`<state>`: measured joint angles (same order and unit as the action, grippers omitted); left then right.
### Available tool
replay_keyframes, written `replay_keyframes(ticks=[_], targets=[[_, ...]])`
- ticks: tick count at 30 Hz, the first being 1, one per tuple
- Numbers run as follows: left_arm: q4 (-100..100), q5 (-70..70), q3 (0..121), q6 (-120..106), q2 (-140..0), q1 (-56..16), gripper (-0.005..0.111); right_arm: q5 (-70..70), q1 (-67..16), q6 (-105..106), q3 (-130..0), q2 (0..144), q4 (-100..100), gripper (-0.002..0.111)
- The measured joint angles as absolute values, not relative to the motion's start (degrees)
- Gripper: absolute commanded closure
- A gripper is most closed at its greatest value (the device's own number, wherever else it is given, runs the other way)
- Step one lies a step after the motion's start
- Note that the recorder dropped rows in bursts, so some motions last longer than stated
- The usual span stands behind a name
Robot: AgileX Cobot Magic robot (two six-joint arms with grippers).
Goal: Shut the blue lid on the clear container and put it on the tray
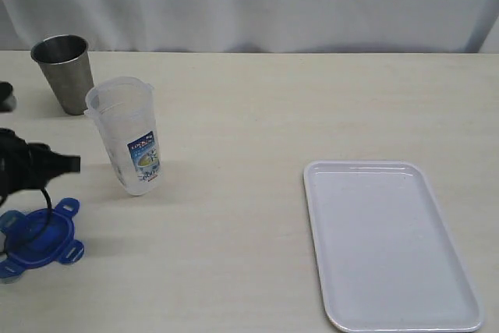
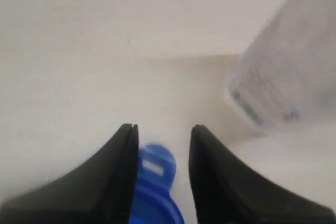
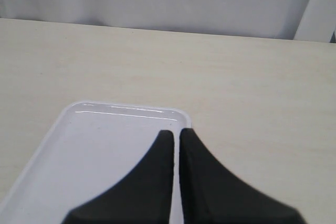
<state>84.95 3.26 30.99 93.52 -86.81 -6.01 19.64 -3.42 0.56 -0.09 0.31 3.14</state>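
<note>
The blue lid lies flat on the table at the far left, near the front edge. In the left wrist view one of its flaps shows between the fingers of my left gripper, close to one finger; the jaws stand apart. The clear container stands uncovered a little behind and right of the lid, label facing front, and appears blurred in the left wrist view. The white tray lies bare at the right. My right gripper is held shut short of the tray, pointing toward it, holding nothing.
A grey metal cup stands at the back left, behind the container. Black parts of the left arm hang above the lid at the left edge. A white curtain closes off the far side of the table.
</note>
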Motion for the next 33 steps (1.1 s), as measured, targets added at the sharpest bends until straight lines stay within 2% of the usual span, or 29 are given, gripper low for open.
replay_keyframes(ticks=[3, 8, 15, 18, 23, 29, 33], targets=[[83.83, 2.23, 36.26, 95.37, -86.82, -0.99, 0.069, 19.64, -3.42, 0.56, -0.09, 0.31, 3.14, 0.104], [81.13, -8.89, 43.65, 90.42, -86.82, 0.55, 0.069, 19.64, -3.42, 0.56, -0.09, 0.31, 3.14, 0.104], [56.12, -50.25, 62.1, 41.61, -96.21, 2.08, 0.069, 19.64, -3.42, 0.56, -0.09, 0.31, 3.14, 0.104], [36.62, -58.54, 68.46, 24.0, -100.65, 4.45, 0.069, 19.64, -3.42, 0.56, -0.09, 0.31, 3.14, 0.104], [12.13, -60.07, 69.86, -2.08, -103.37, 5.28, 0.068, 19.64, -3.42, 0.56, -0.09, 0.31, 3.14, 0.104], [0.83, -55.43, 63.78, -15.77, -103.37, 5.28, 0.043, 19.64, -3.42, 0.56, -0.09, 0.31, 3.14, 0.104], [0.58, -48.61, 59.02, -17.12, -103.4, 5.28, 0.047, 19.64, -3.42, 0.56, -0.09, 0.31, 3.14, 0.104]])
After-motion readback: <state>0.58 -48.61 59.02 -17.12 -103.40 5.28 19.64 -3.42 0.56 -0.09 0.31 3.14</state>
